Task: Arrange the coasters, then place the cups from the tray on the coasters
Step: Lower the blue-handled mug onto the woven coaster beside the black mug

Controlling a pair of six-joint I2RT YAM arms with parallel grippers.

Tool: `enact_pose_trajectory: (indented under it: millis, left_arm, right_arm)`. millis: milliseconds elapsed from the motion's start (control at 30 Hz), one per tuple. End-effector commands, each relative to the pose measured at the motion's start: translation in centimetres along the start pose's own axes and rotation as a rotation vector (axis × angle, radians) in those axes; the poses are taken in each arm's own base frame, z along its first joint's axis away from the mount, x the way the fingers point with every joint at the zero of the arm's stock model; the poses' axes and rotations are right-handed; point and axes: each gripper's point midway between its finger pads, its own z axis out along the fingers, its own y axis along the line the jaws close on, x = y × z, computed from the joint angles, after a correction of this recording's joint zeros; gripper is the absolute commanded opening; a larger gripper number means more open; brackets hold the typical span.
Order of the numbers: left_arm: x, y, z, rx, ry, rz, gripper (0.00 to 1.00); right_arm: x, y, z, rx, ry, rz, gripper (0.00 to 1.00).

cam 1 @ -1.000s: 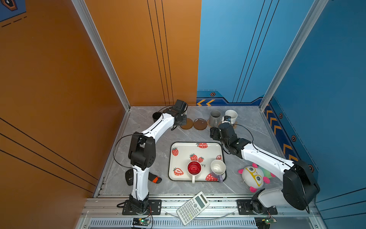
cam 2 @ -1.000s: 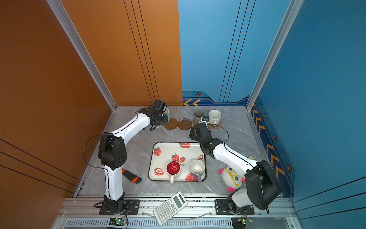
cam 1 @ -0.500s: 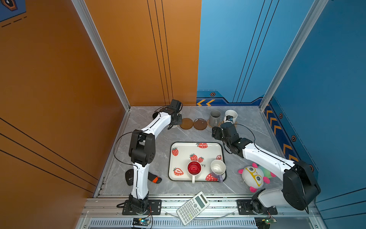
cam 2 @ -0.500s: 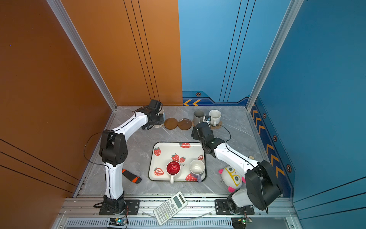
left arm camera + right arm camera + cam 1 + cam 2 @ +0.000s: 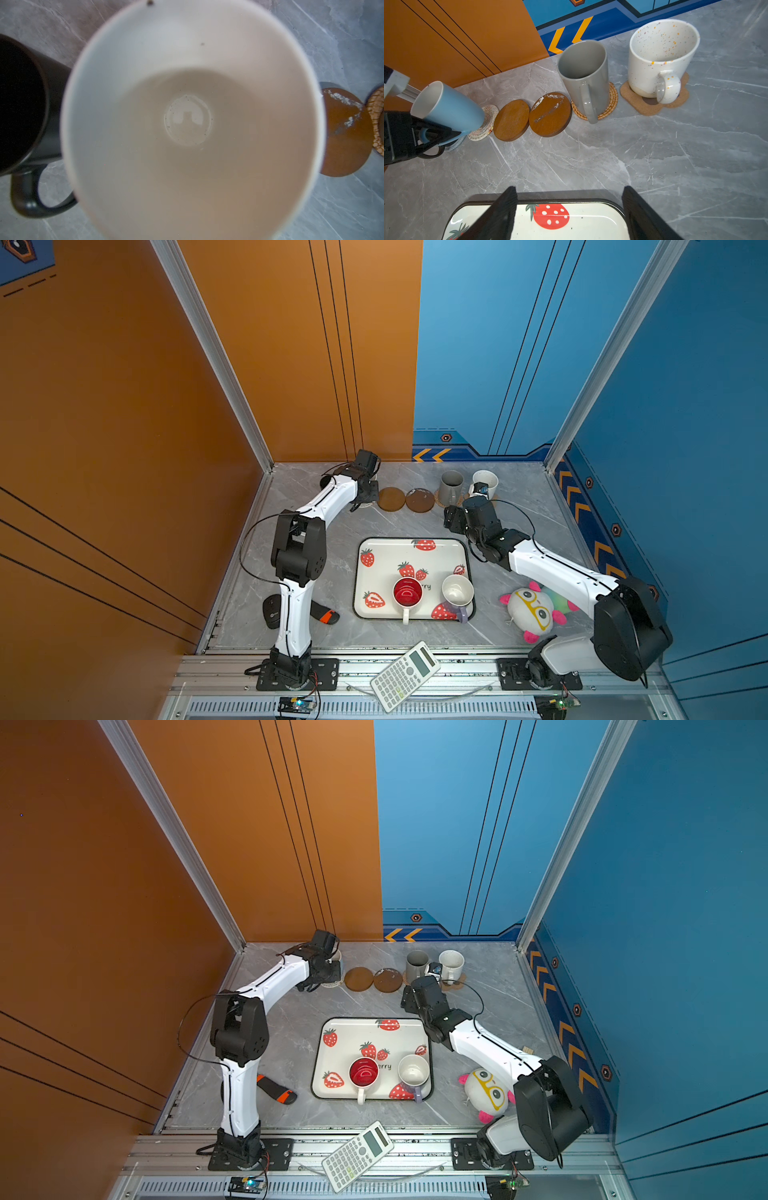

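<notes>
Left jaws clamp the tilted light blue mug (image 5: 452, 108) by its handle at the white woven coaster (image 5: 488, 119), near the far-left corner of the table (image 5: 591, 155). The glazed ceramic is likely stiff, slick and breakable. Right jaws gape empty over the far rim of the tray (image 5: 560, 200).

We see a grey table (image 5: 415, 522) that looks like stone. Behind it stand an orange wall (image 5: 291, 344) and a blue wall (image 5: 478, 344). Shiny metal posts (image 5: 218, 364) mark the corners. Yellow arrows (image 5: 432, 455) sit low down.
</notes>
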Motion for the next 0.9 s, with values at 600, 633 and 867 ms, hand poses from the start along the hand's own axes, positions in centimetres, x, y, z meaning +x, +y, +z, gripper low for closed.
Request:
enact_pose_trajectory:
  millis: [600, 633, 867]
  left_arm:
    - [-3.0, 1.6, 1.3, -0.017, -0.057, -0.032, 0.00]
    - [-3.0, 1.6, 1.4, -0.016, -0.057, -0.032, 0.00]
    - [-2.8, 1.7, 1.8, -0.016, -0.046, -0.030, 0.00]
  right_arm:
    - [1.1, -0.6, 0.7, 0.030, 0.052, -0.001, 0.78]
    - [1.2, -0.6, 0.7, 0.030, 0.053, -0.003, 0.78]
    - [1.2, -0.6, 0.8, 0.029, 0.055, -0.005, 0.78]
